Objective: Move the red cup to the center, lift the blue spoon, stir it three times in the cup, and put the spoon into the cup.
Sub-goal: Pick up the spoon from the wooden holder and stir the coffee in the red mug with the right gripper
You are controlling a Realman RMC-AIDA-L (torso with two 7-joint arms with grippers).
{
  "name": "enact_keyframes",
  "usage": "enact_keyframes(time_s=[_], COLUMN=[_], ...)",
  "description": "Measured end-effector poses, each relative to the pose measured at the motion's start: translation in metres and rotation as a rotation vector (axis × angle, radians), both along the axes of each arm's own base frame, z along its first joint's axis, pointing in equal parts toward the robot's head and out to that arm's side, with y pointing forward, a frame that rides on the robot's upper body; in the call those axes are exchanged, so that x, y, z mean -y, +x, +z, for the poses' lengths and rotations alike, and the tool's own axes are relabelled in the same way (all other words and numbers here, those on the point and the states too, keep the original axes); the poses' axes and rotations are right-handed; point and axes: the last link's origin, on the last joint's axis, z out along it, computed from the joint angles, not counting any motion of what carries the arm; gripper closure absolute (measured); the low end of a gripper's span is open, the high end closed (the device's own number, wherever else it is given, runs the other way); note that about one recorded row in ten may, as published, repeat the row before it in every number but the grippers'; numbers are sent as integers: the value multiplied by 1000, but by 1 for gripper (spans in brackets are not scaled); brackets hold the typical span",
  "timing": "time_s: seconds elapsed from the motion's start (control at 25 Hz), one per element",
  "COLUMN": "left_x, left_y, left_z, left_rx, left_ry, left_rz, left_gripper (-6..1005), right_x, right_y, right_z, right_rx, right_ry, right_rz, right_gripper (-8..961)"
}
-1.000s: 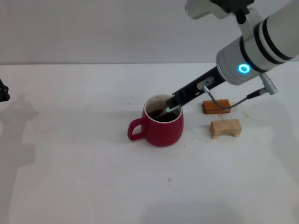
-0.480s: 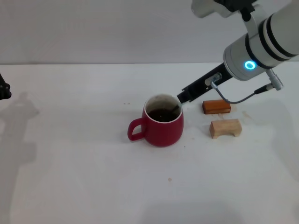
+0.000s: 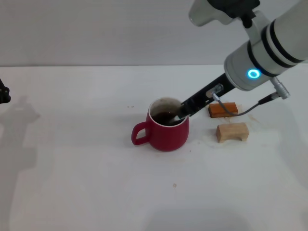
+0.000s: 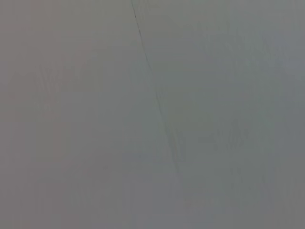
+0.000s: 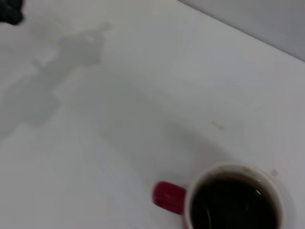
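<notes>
The red cup (image 3: 166, 130) stands mid-table with its handle toward my left, dark liquid inside; the right wrist view looks down into the cup (image 5: 233, 200). My right gripper (image 3: 185, 109) slants down from the right. Its slim black fingers sit at the cup's far-right rim, shut on the blue spoon (image 3: 177, 116). Only a short grey piece of the spoon shows, dipping into the liquid; its handle is hidden by the fingers. A dark part of my left gripper (image 3: 3, 92) sits at the far left edge, away from the cup.
An orange-brown wooden block (image 3: 223, 109) and a pale arched wooden block (image 3: 232, 132) lie just right of the cup, under my right arm. The table is white, with a grey wall behind. The left wrist view shows only a blank grey surface.
Half a second ago my right gripper had pulled up and to the right of the rim; now it is back down at the cup's rim. The cup has not moved.
</notes>
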Motion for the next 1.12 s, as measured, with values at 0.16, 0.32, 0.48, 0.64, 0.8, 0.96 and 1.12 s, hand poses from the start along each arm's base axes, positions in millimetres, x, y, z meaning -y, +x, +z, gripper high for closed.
enact_keyframes(time_s=[0.16, 0.32, 0.48, 0.64, 0.8, 0.96, 1.12], left_x=[-1, -2, -2, -3, -3, -4, -5], left_y=[1, 2, 2, 3, 3, 3, 3], left_z=[0, 0, 0, 0, -1, -1, -1], left_rx=[0, 0, 0, 0, 1, 2, 3], left_ry=[0, 0, 0, -3, -4, -5, -4], left_rz=[-2, -5, -7, -5, -4, -5, -6], left_gripper=[998, 998, 998, 998, 998, 998, 998], right_x=[-3, -8, -15, -16, -10, -5, 0], right_y=[-7, -8, -4, 3, 5, 1, -7], right_z=[-2, -1, 4, 9, 7, 4, 1], right_rx=[-18, -22, 6, 38, 48, 24, -12], right_ry=[8, 42, 79, 90, 50, 14, -16], right_rz=[20, 34, 36, 25, 9, 3, 11], right_gripper=[823, 823, 823, 824, 824, 824, 825])
